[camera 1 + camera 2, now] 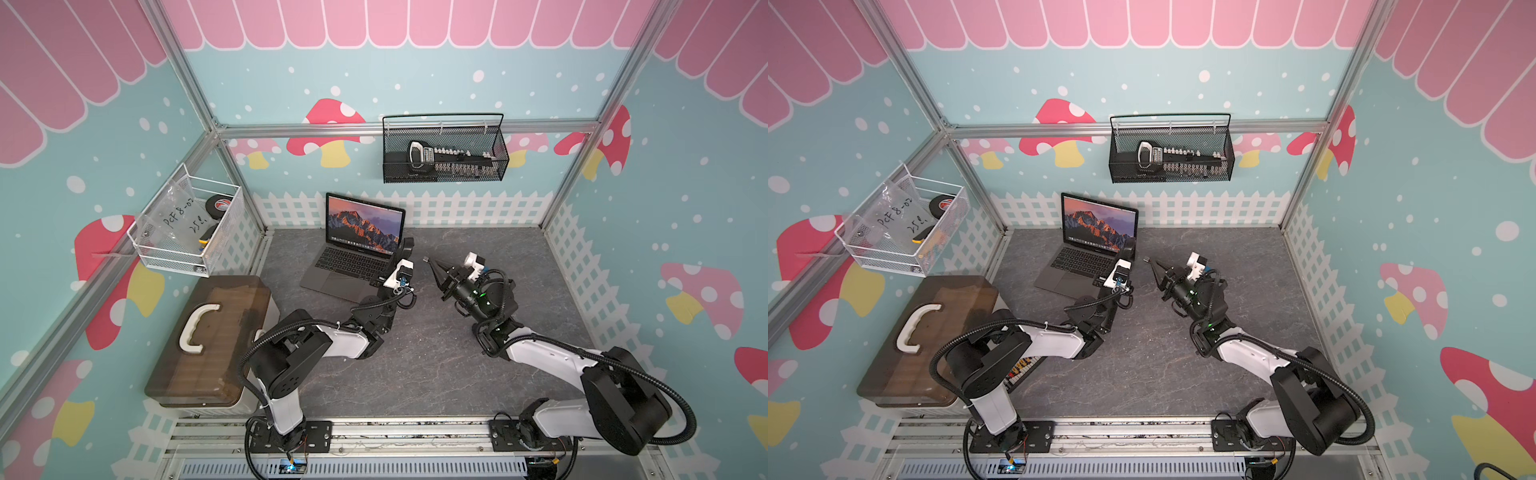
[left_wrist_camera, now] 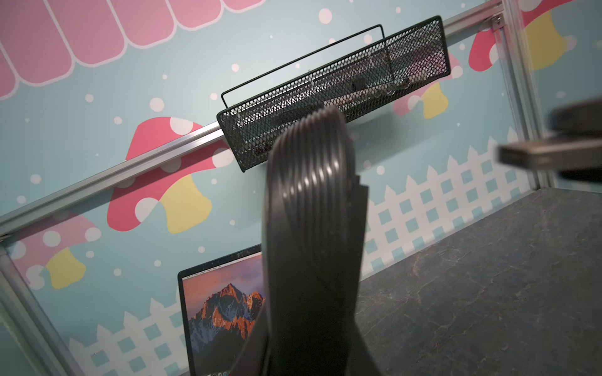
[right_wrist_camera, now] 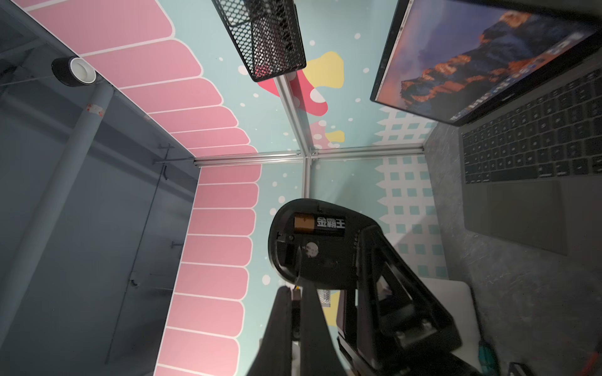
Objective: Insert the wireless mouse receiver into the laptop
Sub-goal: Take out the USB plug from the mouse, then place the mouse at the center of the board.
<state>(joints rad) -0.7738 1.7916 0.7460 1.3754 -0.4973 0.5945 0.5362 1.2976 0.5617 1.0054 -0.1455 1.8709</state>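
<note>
Looks to be mid-carry, with insertion not yet begun. Grips the wireless mouse receiver [image 2: 534, 155] at the very tips of the right hand [image 1: 431, 264], clamped tight on the stubby body with the metal plug jutting out ahead, up in the air over the table [image 1: 415, 365] and just to the right of the laptop [image 1: 353, 270]. Holds the black mouse [image 3: 309, 250] upright in the left hand [image 1: 404, 258], partly closed around it beside the laptop's right edge, with the underside and battery bay turned toward the right hand. Has the laptop open and lit, flat toward the back of the table; shows no port clearly on its side in any view. Next, probably: bring the plug level with the laptop's edge, square it to a port, then push straight in. Calls for fine alignment, since so small a piece could twist in the pinch. Calls also for a path clear of the mouse and left hand, which seem to stand between receiver and laptop.
</note>
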